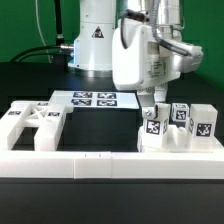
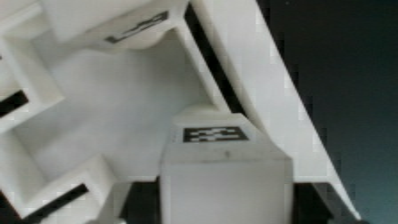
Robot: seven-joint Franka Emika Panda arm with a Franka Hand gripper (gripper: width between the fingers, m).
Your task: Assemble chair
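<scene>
Gripper of the arm hangs low over the group of chair parts at the exterior view's right, its fingers reaching down to the top of a tagged block. The jaws are closed on this block; in the wrist view no finger can be told apart from the white plastic with certainty.

The wrist view shows from close a block with a square tag on its side face, probably the same one, with white walls of other parts just beside it.

Two other tagged pieces stand near the block, toward the exterior view's right. A slotted frame lies well apart, at the exterior view's left, on the dark counter.

The parts look like hard, light plastic: stiff and not fragile, but smooth, so they may slip or turn between the fingers. The best hold is probably on two flat opposite sides of the block, near its middle.

The neighbour pieces stand close, so an opened finger could push one of them. The border rail runs along the front of all parts and limits any sliding toward it. The marker board lies behind, out of the way.
</scene>
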